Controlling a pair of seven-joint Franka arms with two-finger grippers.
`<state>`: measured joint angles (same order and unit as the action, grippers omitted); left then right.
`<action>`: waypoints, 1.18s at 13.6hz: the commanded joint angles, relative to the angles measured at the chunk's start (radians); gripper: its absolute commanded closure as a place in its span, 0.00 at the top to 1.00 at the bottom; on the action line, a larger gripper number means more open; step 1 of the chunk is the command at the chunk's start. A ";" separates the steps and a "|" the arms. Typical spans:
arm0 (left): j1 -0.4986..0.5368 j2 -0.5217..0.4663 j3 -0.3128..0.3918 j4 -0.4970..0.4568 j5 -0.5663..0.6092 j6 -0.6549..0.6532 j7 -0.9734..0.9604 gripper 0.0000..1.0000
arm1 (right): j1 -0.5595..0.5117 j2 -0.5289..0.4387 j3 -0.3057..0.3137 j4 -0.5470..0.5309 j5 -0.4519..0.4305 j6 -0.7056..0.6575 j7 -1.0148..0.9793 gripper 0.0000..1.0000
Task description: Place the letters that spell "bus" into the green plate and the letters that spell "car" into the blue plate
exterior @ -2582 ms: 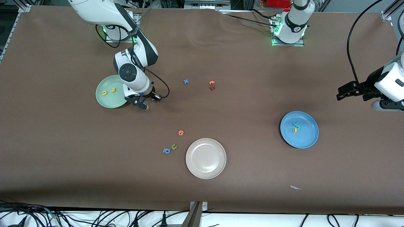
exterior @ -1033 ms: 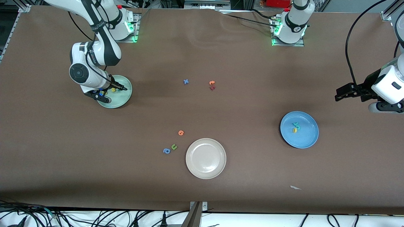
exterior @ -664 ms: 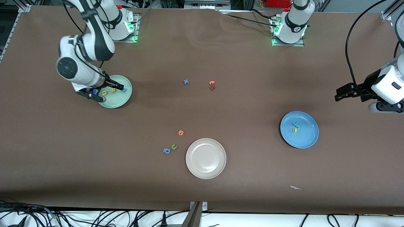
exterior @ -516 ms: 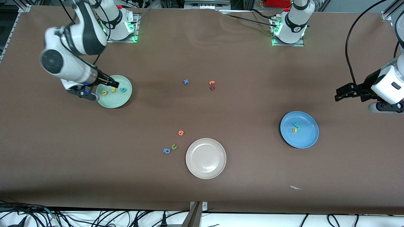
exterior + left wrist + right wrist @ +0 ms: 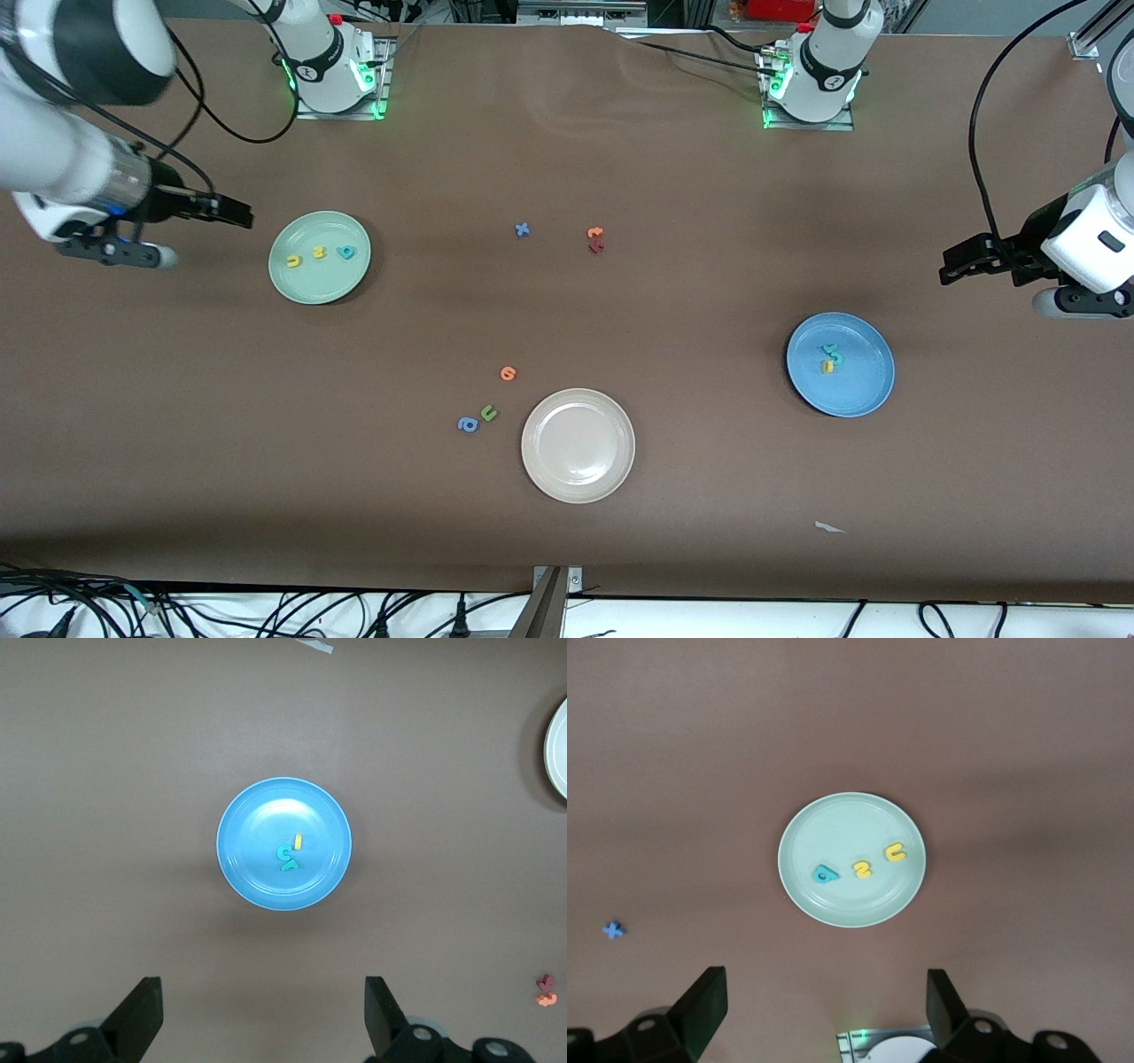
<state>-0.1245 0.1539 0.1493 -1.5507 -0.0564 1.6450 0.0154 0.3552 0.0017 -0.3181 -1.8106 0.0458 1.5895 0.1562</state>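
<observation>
The green plate [image 5: 306, 283] [image 5: 833, 828] holds the letters that spell "bus" side by side: a yellow u [image 5: 293, 260] [image 5: 896, 852], a yellow s [image 5: 320, 253] [image 5: 862, 870] and a teal b [image 5: 346, 252] [image 5: 825, 873]. My right gripper [image 5: 207, 237] [image 5: 824, 988] hangs open and empty, high beside that plate at the right arm's end of the table. The blue plate [image 5: 861, 390] [image 5: 257, 873] holds the letters that spell "car": two teal ones [image 5: 831, 353] [image 5: 287, 858] and a yellow one [image 5: 827, 366] [image 5: 299, 841], bunched together. My left gripper [image 5: 994, 288] [image 5: 263, 997] waits open, high beside the blue plate.
A beige plate [image 5: 578, 452] sits near the front camera at mid-table. Loose letters lie about: a blue a [image 5: 467, 424], a green u [image 5: 488, 412], an orange one [image 5: 508, 373], a blue x [image 5: 522, 229] and an orange and dark red pair [image 5: 595, 239]. A white scrap [image 5: 829, 527] lies nearer the front edge.
My right gripper opened over the green plate and left the teal b in it, then rose and drew back toward the right arm's end. The left arm has not moved.
</observation>
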 commanded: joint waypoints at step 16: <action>-0.006 -0.007 0.004 -0.006 0.007 -0.001 0.015 1.00 | -0.194 -0.016 0.175 0.226 -0.083 0.023 -0.040 0.99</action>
<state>-0.1244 0.1541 0.1493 -1.5512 -0.0564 1.6450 0.0154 0.1983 -0.0671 -0.1684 -1.5877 -0.0230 1.5779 0.1178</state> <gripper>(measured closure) 0.000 0.009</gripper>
